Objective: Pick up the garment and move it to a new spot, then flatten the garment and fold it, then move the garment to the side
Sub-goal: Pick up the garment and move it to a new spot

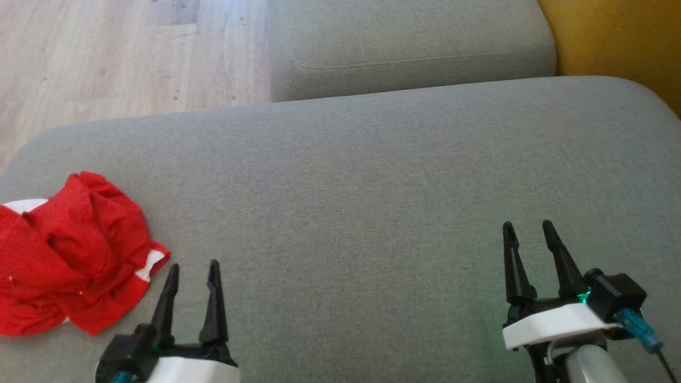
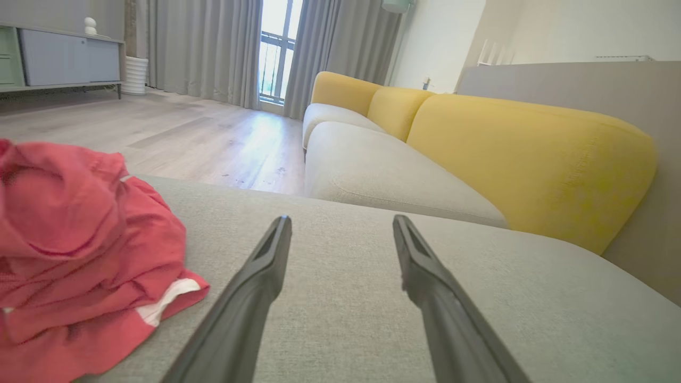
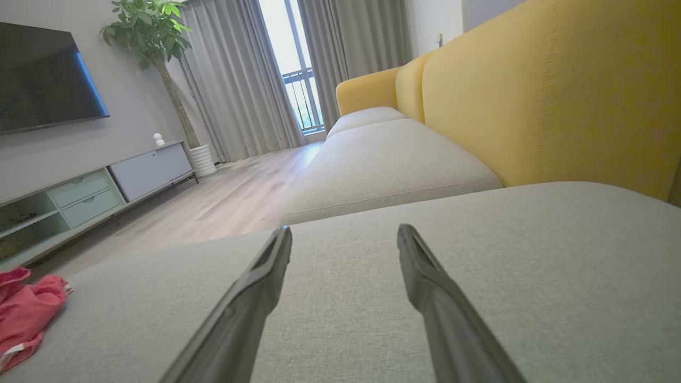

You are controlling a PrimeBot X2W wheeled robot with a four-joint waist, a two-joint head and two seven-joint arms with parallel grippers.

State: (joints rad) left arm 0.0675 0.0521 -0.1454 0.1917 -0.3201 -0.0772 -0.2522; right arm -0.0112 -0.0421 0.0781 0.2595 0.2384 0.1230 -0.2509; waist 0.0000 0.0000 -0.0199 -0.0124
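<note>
The crumpled red garment (image 1: pixel 69 255) lies on the grey cushion (image 1: pixel 372 175), just left of the spread, empty left gripper (image 1: pixel 192 268); the right gripper (image 1: pixel 529 227), well apart, is also spread.

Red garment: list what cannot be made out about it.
- Head view: the red garment runs past the left edge, so its full outline is cut off.
- Left wrist view: its left and lower parts are cut by the frame.
- Every view: its own crumpled folds hide what kind it is.

Lower left, red garment (image 1: pixel 69 250): thin dimpled cloth, matt. Across the middle, grey cushion (image 1: pixel 372 175): coarse woven fabric (dull finish). Upper left, floor (image 1: pixel 106 53): pale wood-grain boards, smooth. On left gripper (image 1: pixel 193 264) and right gripper (image 1: pixel 528 223): matt black plastic fingers.
</note>
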